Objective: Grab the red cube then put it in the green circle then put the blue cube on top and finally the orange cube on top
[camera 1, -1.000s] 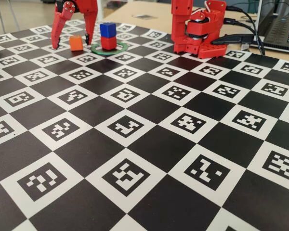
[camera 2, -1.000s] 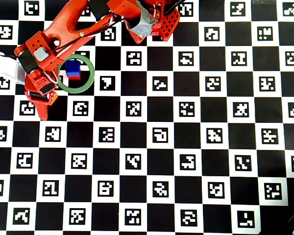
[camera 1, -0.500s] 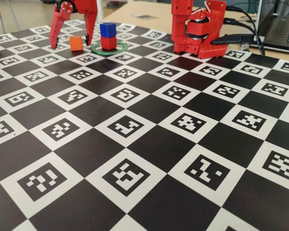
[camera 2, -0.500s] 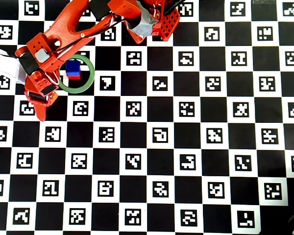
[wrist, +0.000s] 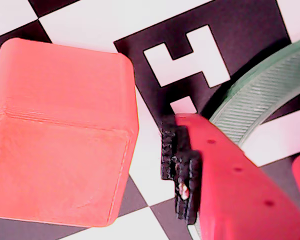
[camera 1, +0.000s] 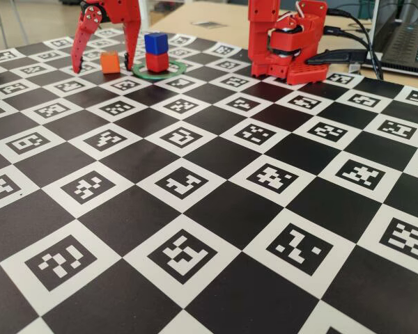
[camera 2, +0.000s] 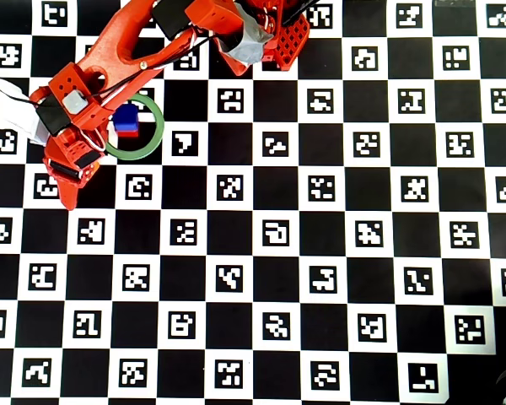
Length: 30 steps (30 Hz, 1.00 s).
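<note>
- Fixed view first: we see the end effector (camera 1: 103,61) with its two fingers spread apart and holding nothing, one tip to either side of the orange cube (camera 1: 110,62), which rests on the desk (camera 1: 216,209) between them.
- In the same view, the cube lies closer to the finger at its 3 o'clock than to the one at its 9 o'clock, so we judge the straddle slightly off centre.
- The blue cube (camera 1: 156,43) already sits on the red cube (camera 1: 157,62) inside the green circle (camera 1: 158,70), at the orange cube's 3 o'clock, near but apart.
- In the wrist view, the orange cube (wrist: 60,135) fills the 9 o'clock half, and one padded finger (wrist: 182,170) stands at its 3 o'clock with a strip of desk showing between; they are not touching.
- That finger's outer side runs just beside the green circle (wrist: 260,95); whether it touches the ring, we cannot tell.
- In the overhead view the arm covers the orange cube; we make out the blue cube (camera 2: 126,116) and an edge of the red cube under it within the green circle (camera 2: 156,139).
- We judge the coming move turns on closing squarely across the cube's flat sides without nudging the ring or the stack beside it.
- A cube has no long axis, so only centring matters.
</note>
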Tool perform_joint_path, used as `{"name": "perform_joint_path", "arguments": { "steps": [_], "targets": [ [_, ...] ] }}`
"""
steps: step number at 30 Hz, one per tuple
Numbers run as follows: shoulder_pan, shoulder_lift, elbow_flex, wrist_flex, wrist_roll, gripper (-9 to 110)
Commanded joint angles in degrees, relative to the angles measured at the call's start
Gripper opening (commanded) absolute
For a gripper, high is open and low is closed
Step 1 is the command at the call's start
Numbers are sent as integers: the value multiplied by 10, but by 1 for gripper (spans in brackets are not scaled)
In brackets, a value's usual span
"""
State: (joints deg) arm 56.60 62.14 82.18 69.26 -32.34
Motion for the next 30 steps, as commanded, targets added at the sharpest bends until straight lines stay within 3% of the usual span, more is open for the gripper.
{"name": "perform_joint_path", "arguments": {
  "steps": [1, 30],
  "targets": [
    [-5, 18, -24, -4, 11, 47],
    [14, 17, -47, -23, 40, 44]
  ]
}}
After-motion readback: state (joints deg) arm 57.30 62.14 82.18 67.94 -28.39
